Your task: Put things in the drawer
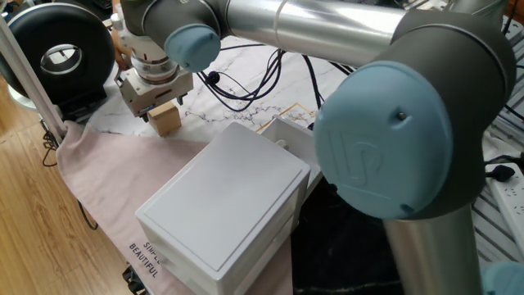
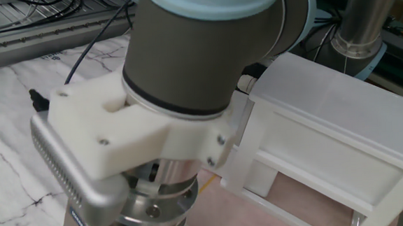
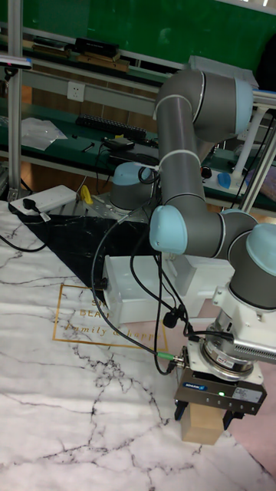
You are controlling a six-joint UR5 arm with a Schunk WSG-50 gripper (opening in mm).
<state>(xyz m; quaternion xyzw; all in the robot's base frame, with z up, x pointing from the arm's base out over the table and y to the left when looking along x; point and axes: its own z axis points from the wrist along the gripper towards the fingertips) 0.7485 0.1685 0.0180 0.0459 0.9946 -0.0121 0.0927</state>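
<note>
Near the front edge of the table, in the tall fixed view, the small wooden cube [image 3: 204, 424] sits on the marble top, close to where the pink cloth [image 1: 106, 164] begins. The gripper [image 3: 205, 419] is right down over it — one dark finger [image 3: 179, 410] shows on each side of the cube. I cannot tell if the fingers are squeezing the cube or just standing beside it.

From one fixed view, the cube [image 1: 164, 117] shows under the gripper [image 1: 157, 99], near the far edge of the pink cloth. The big white cabinet [image 1: 223, 205] stands on the cloth, just beside the cube but not touching it.

Farther back, the drawer [image 1: 299, 141] sticks out of the far side of the cabinet — it is pulled open. Black cables [image 1: 250, 78] lie across the marble behind it. A black round thing [image 1: 57, 54] sits at the far left corner.

From the other fixed view, the arm fills most of the picture and hides the cube. The cabinet [image 2: 342, 118] shows behind it.
</note>
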